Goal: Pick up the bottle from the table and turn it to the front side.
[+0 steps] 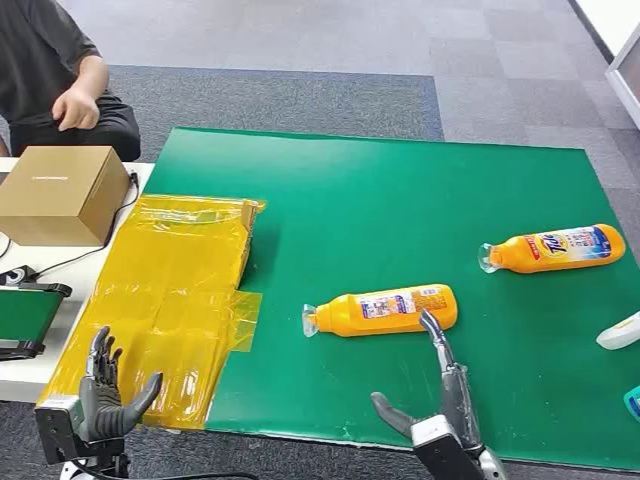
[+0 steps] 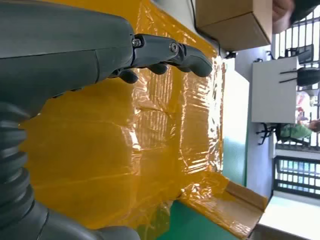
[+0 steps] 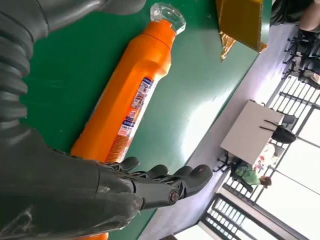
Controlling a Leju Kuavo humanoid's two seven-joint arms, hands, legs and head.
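An orange bottle [image 1: 385,309] with a clear cap lies on its side on the green mat [image 1: 392,210], cap to the left, its text label facing up. The right wrist view shows the same bottle [image 3: 128,100] close in front of the fingers. My right hand [image 1: 434,405] hovers just short of the bottle's right end, fingers spread and thumb out, holding nothing. A second orange bottle [image 1: 557,248] lies further right with its blue logo label up. My left hand [image 1: 106,395] is open over the yellow film [image 1: 166,300] at the near left.
A cardboard box [image 1: 60,192] stands on the white table at left, with a seated person [image 1: 53,70] behind it. Cables and a dark tray [image 1: 26,310] lie at the far left. A white object [image 1: 620,332] rests at the mat's right edge.
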